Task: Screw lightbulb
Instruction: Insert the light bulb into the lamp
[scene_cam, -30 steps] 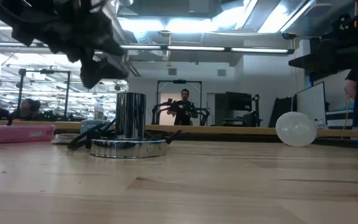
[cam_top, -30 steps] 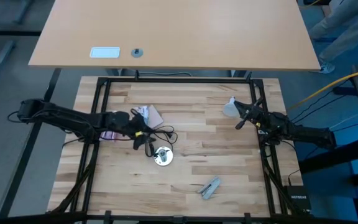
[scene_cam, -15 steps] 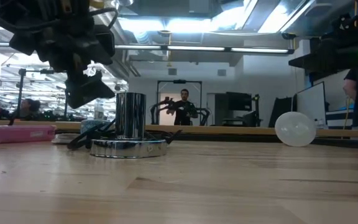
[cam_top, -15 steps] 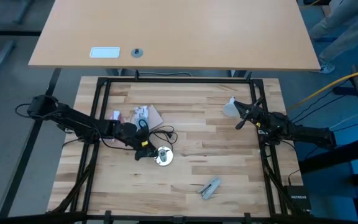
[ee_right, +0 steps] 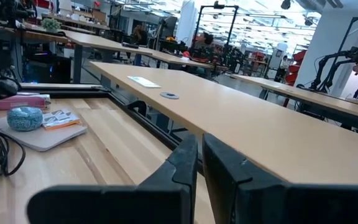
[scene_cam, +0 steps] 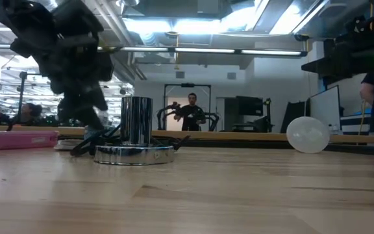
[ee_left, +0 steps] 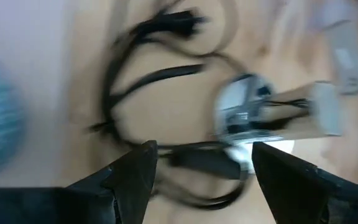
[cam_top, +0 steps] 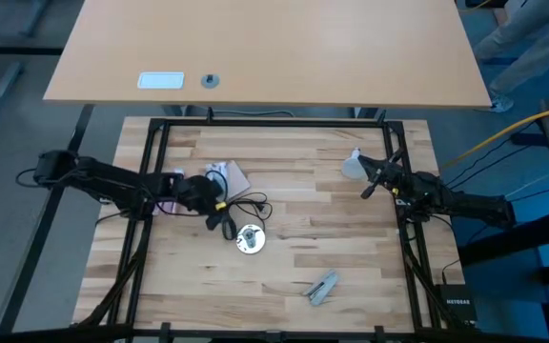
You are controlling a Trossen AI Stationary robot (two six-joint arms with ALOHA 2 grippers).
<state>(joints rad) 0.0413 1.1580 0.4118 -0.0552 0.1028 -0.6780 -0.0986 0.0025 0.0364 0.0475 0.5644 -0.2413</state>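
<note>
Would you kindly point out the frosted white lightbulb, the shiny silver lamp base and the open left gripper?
frosted white lightbulb (scene_cam: 309,134), low view, globe.
shiny silver lamp base (cam_top: 249,240), high view, disc top.
left gripper (ee_left: 201,163), left wrist view, between fingertips.

Wooden table (cam_top: 351,238) bears lightbulb (cam_top: 353,167), silver disc (cam_top: 249,240), black cord (cam_top: 251,203).

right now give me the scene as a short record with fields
bulb: lying on the table near its right edge, by the right gripper, not held
left gripper: open, above the black cord, beside the silver base
right gripper: shut, empty, waiting at the right side
base: upright, chrome socket pointing up
other: blue ball on a small board
</note>
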